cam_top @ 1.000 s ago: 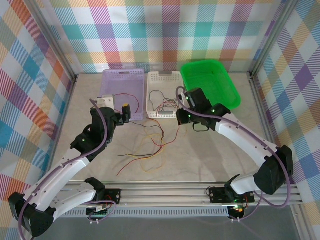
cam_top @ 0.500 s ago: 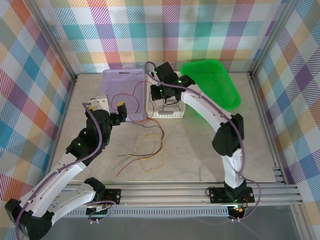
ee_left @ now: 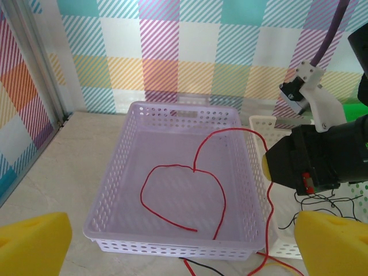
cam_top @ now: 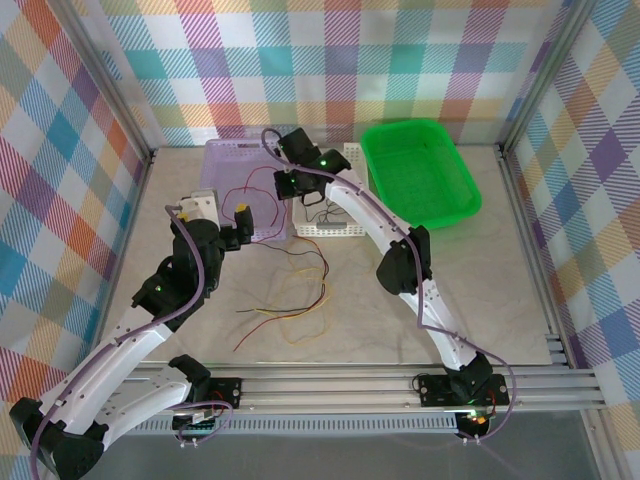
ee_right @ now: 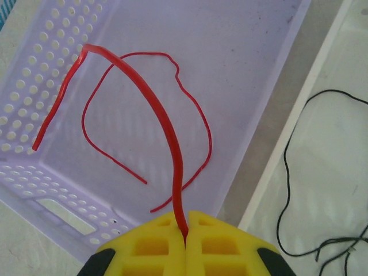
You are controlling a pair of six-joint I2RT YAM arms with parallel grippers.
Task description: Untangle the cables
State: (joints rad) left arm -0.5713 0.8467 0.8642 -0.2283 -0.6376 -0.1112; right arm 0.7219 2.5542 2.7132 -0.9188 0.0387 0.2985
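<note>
Shifting left, R tool (ee_right: 185,223) pinching red cable (ee_right: 168,126)

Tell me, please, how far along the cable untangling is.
Done: one red cable lies in the lilac tray, black cables in the white tray. In hand: the right gripper is shut on a second red cable above the lilac tray. Left: red, orange-yellow and black cables lie overlapping on the table.

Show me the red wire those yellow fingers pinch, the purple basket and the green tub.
Red wire (ee_right: 174,152): right wrist view, middle of its arc.
Purple basket (ee_left: 184,110): left wrist view, far rim.
Green tub (cam_top: 418,172): top external view, bare floor.
</note>
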